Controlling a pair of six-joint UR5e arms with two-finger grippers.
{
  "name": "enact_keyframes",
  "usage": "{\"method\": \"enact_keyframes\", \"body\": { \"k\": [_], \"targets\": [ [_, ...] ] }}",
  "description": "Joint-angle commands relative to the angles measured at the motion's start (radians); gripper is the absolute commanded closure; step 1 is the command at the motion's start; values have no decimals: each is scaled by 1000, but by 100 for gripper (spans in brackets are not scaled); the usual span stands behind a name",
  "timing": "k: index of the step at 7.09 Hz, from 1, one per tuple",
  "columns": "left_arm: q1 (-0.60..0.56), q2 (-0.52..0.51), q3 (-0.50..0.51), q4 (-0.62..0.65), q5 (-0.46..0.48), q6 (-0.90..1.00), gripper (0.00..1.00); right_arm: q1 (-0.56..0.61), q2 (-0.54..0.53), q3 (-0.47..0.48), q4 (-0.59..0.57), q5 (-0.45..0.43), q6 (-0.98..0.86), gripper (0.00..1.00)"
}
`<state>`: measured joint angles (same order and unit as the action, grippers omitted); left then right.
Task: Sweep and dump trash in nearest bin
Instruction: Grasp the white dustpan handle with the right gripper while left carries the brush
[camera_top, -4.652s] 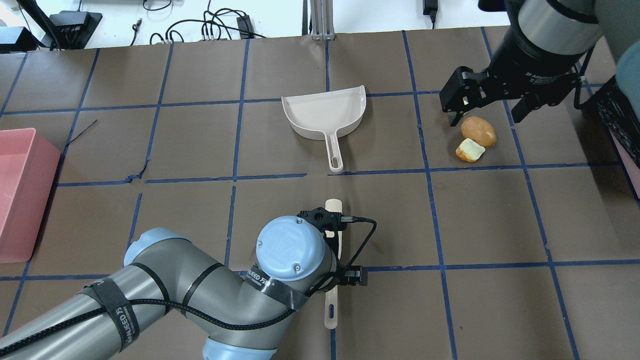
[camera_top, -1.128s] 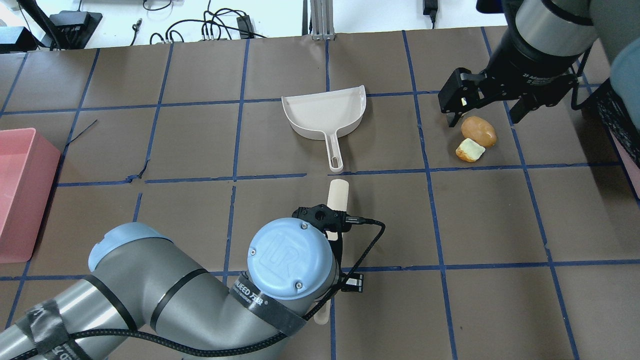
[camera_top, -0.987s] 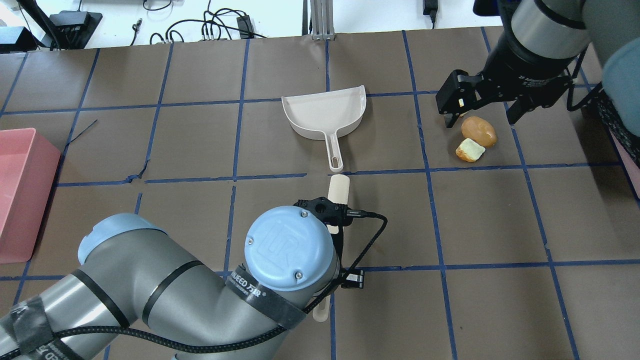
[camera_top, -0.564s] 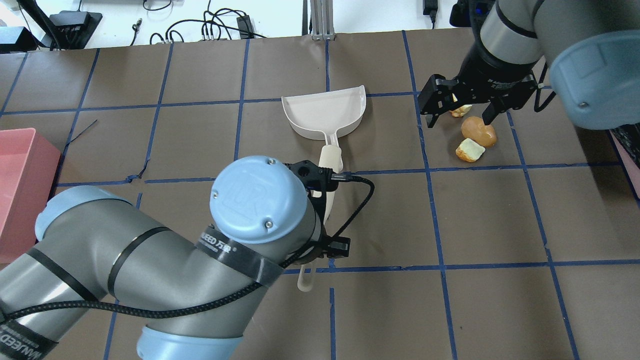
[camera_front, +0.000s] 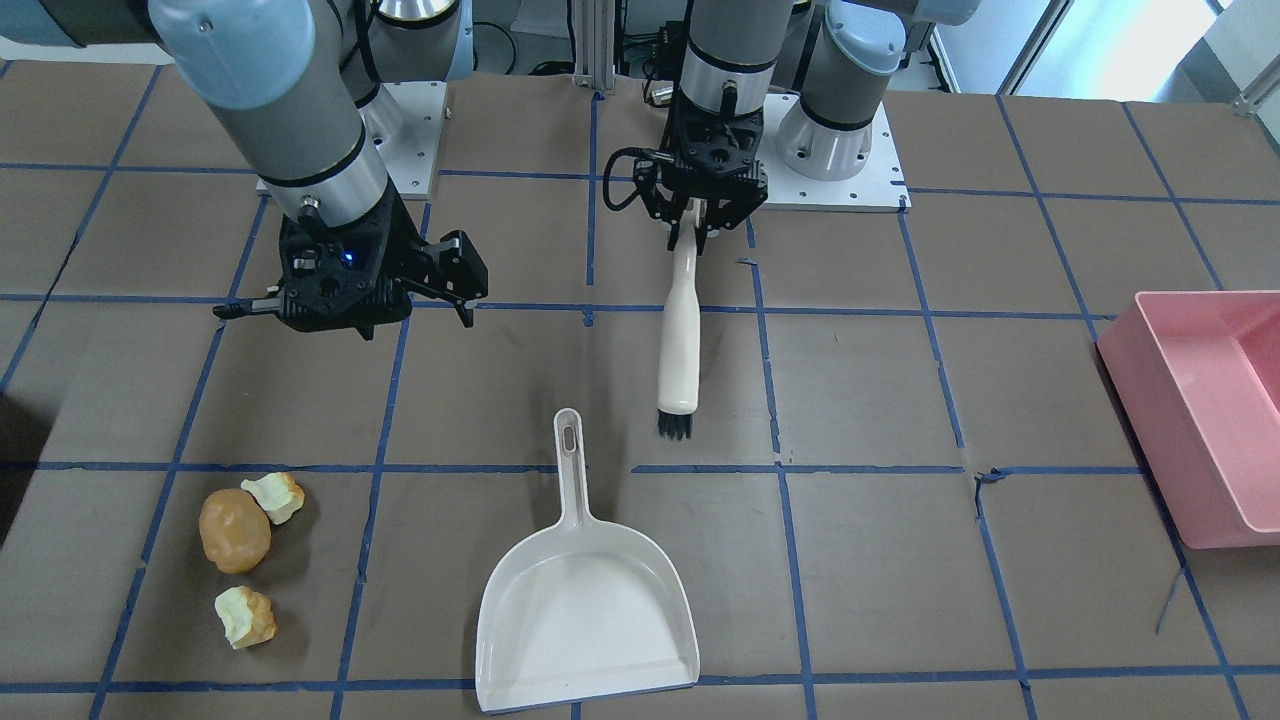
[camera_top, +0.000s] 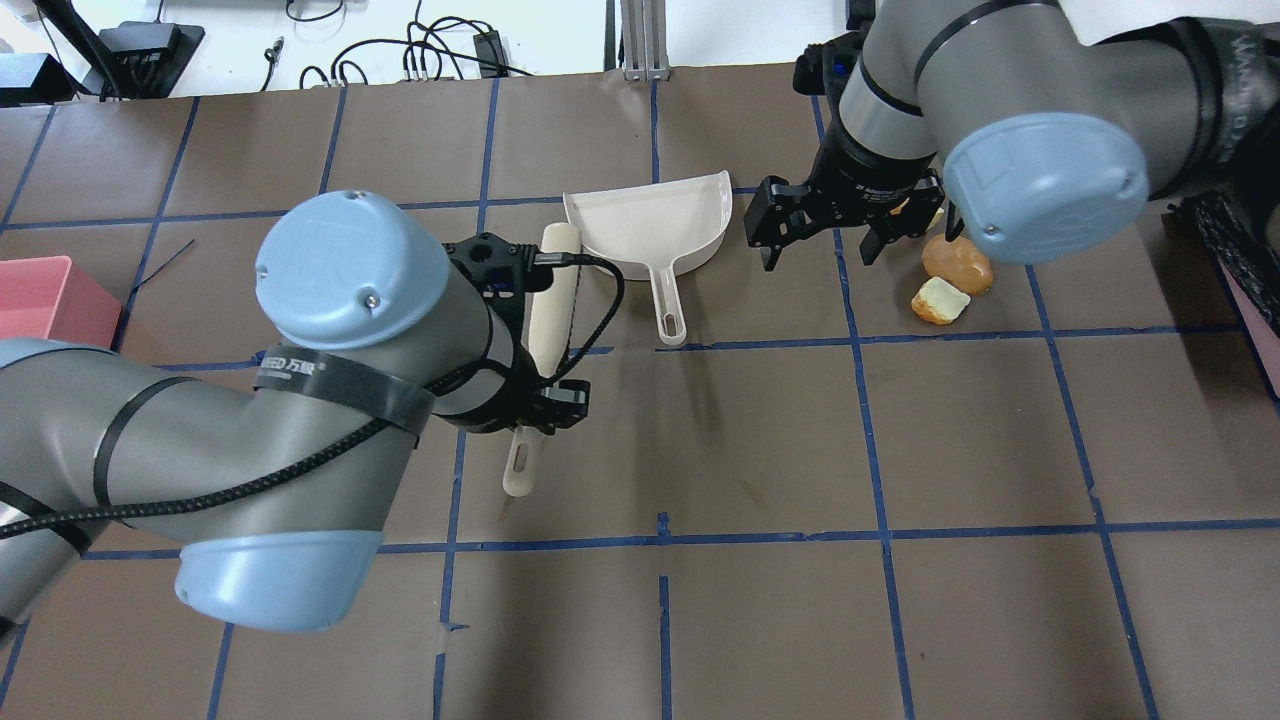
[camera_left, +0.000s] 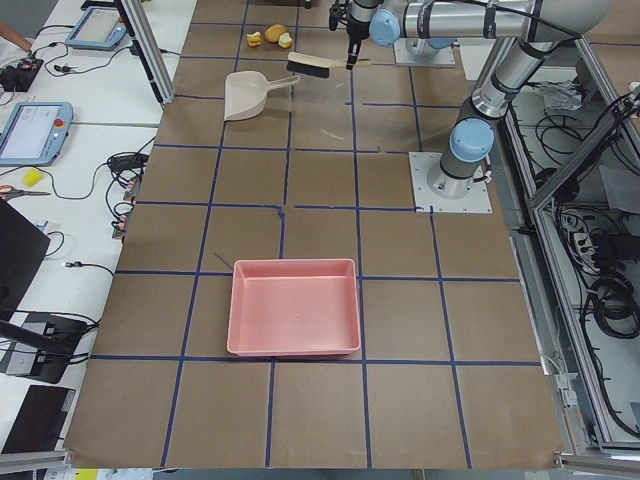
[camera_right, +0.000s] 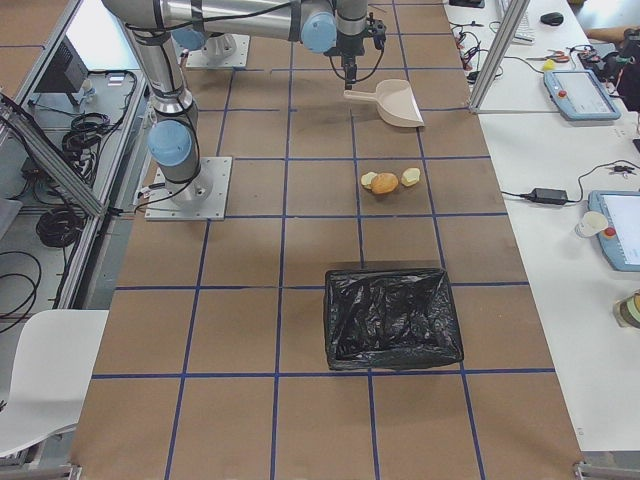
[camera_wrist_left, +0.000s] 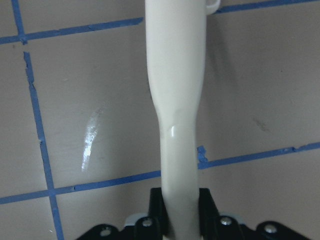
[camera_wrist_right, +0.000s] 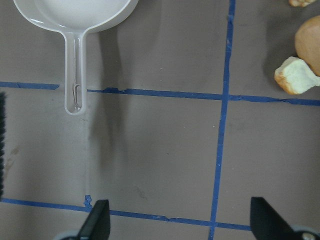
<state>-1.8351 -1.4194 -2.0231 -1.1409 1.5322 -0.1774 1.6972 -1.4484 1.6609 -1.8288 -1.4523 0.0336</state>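
Left gripper (camera_front: 697, 228): jaws closed tight on the handle of the cream brush (camera_front: 680, 330), wrist pointed downward. Right gripper (camera_top: 822, 252): jaws spread wide, pointed downward, held above the desk (camera_top: 1000, 450).

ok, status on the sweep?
Left gripper shut on brush. Right gripper open, empty, between dustpan and trash. All three trash pieces unswept. Dustpan untouched, sits between brush and trash.

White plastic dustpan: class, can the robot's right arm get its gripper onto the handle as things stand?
Probably yes. The open, empty right gripper hovers beside the white plastic dustpan; its handle lies bare, with the left gripper's cream brush clear on the far side.
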Motion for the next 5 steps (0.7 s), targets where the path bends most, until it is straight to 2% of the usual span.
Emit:
{"method": "enact_keyframes", "body": {
  "k": [1,3,5],
  "targets": [
    [144,-33,1,0,-18,100,100,65,86,3,-151,-5,37,1],
    [241,-61,9,7,-36,183,100,135,178,7,-293,-22,113,2],
    [266,-90,38,13,-52,196,100,238,285,45,-473,-155,160,2]
  ]
}}
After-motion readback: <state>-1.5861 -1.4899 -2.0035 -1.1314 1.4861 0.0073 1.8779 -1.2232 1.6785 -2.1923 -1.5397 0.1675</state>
